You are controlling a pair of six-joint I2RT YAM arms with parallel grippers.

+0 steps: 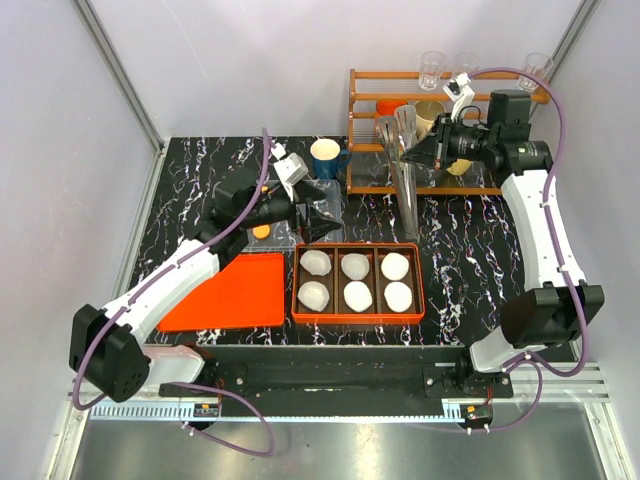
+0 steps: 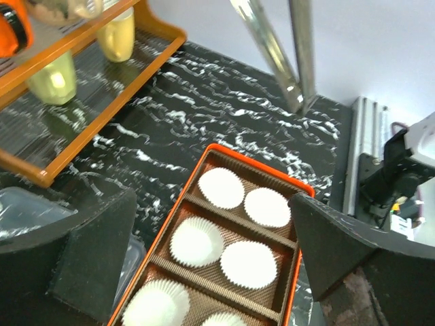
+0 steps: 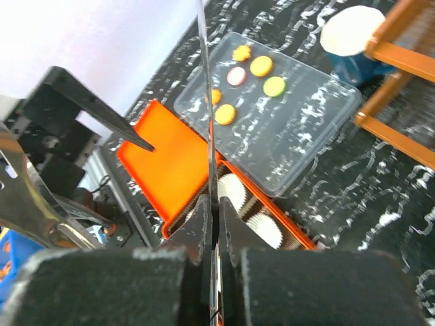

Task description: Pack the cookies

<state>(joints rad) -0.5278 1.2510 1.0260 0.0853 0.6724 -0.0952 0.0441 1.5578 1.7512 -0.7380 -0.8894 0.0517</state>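
Note:
Several cookies (image 3: 261, 65) lie in a clear plastic container (image 3: 299, 129): orange ones, a pink one (image 3: 236, 76) and a green one (image 3: 274, 86). In the top view only one orange cookie (image 1: 261, 231) shows beside the left arm. The orange box (image 1: 357, 318) holds white paper liners (image 1: 355, 266) in its three compartments. My left gripper (image 1: 318, 216) hangs open just behind the box's far left end, its fingers (image 2: 333, 238) wide apart, holding nothing. My right gripper (image 3: 214, 204) is shut on metal tongs (image 3: 206, 81), high at the back right (image 1: 415, 152).
The orange lid (image 1: 235, 290) lies flat left of the box. A wooden rack (image 1: 440, 100) with cups and glasses stands at the back right, and a blue cup (image 1: 327, 157) sits next to it. The tongs (image 1: 408, 195) point down toward the table behind the box.

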